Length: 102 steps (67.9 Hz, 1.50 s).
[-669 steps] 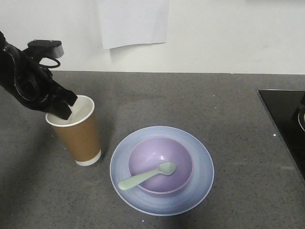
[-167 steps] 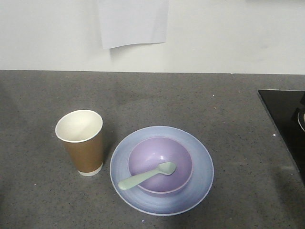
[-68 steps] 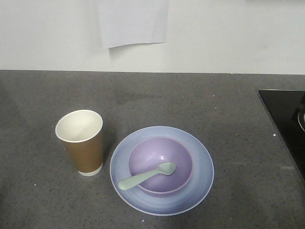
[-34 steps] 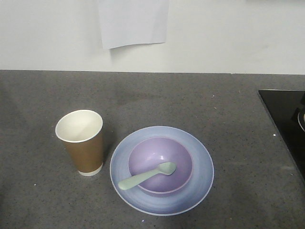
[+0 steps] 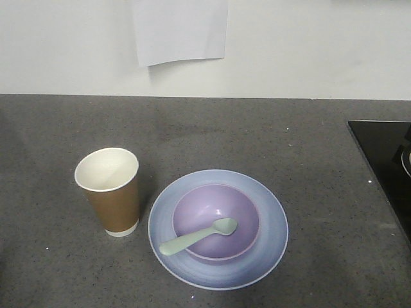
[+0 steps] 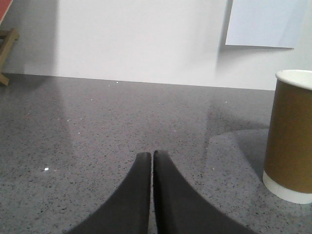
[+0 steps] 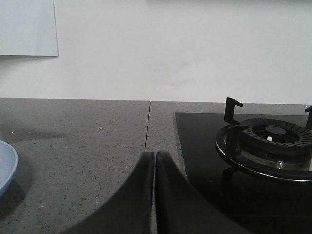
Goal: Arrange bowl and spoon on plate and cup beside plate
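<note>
The lavender bowl (image 5: 216,222) sits in the middle of the pale blue plate (image 5: 273,228) on the grey counter. A mint-green spoon (image 5: 196,236) lies in the bowl, its handle over the bowl's front-left rim. The brown paper cup (image 5: 110,190) stands upright just left of the plate, apart from it. In the left wrist view the cup (image 6: 290,134) is at the right edge, and my left gripper (image 6: 151,155) is shut and empty, low over bare counter. My right gripper (image 7: 154,154) is shut and empty, with the plate's edge (image 7: 6,168) far to its left. Neither arm shows in the front view.
A black hob (image 5: 385,163) with a burner grate (image 7: 267,144) takes up the counter's right side, just right of my right gripper. A white sheet of paper (image 5: 180,29) hangs on the back wall.
About ten seconds ago the left gripper was at the cup's rim; it has since let go and left the front view. Over the last second nothing has moved.
</note>
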Available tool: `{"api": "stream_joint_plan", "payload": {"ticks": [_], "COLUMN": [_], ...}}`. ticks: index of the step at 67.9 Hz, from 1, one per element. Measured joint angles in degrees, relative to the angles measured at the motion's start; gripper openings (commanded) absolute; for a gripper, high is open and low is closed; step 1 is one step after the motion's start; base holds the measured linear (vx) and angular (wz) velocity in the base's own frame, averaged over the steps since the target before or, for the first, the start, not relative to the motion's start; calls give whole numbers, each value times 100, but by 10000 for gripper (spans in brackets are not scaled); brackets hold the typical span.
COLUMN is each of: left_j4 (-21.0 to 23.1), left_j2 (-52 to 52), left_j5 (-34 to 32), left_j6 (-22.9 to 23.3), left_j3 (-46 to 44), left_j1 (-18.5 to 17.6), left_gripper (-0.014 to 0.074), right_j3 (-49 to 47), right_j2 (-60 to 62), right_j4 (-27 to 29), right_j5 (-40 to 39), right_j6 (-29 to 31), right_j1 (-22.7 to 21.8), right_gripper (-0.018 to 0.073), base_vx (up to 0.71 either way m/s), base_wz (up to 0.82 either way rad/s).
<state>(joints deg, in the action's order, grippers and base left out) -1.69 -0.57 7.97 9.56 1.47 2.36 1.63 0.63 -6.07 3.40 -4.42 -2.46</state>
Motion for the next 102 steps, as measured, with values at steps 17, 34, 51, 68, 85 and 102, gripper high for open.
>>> {"api": "stream_joint_plan", "payload": {"ticks": [17,34,51,68,85,102], "left_j4": [0,0,0,0,0,0], "left_j2": [0,0,0,0,0,0], "left_j5": [0,0,0,0,0,0], "left_j6": [0,0,0,0,0,0], "left_j3": [0,0,0,0,0,0], "left_j1": [0,0,0,0,0,0], "left_gripper": [-6,-6,-6,-6,-6,-6], "right_j3": [0,0,0,0,0,0], "right_j2": [0,0,0,0,0,0], "right_j4": [0,0,-5,-5,-5,-5], "right_j5": [23,29,29,29,37,37], "right_j6": [0,0,0,0,0,0], "right_j1": [0,0,0,0,0,0], "right_gripper": [-3,-3,-3,-3,-3,-3], "base_vx": [0,0,0,0,0,0], "base_wz": [0,0,0,0,0,0]}}
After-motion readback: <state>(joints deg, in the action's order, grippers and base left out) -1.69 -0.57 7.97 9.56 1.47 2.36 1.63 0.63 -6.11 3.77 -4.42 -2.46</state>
